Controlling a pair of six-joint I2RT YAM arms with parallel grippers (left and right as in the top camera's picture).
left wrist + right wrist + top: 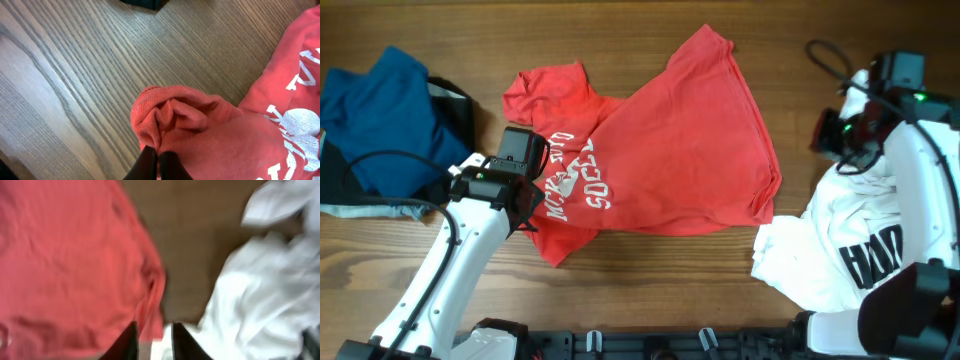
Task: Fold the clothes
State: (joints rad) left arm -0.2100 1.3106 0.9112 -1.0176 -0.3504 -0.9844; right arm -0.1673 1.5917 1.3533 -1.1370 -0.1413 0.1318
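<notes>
Early going on the folding. The crumpled red cotton T-shirt with white printed lettering (660, 150) lies in the middle of the brown wooden table (650, 270), spread loose, one sleeve rucked up, no clean fold in it yet. The left gripper (157, 152) is pinched tight on a bunched lump of red cloth at the shirt's near-left edge. The right gripper (151, 335) hangs off the shirt's far right side with its jaws a narrow way apart. That view is blurred, and I see nothing firmly held. A rumpled white T-shirt with bold black lettering (830, 250) waits unfolded at right, and a heaped blue garment (385, 110) sits at left. By my reckoning, nearly everything is left: flatten, fold, then the others.
</notes>
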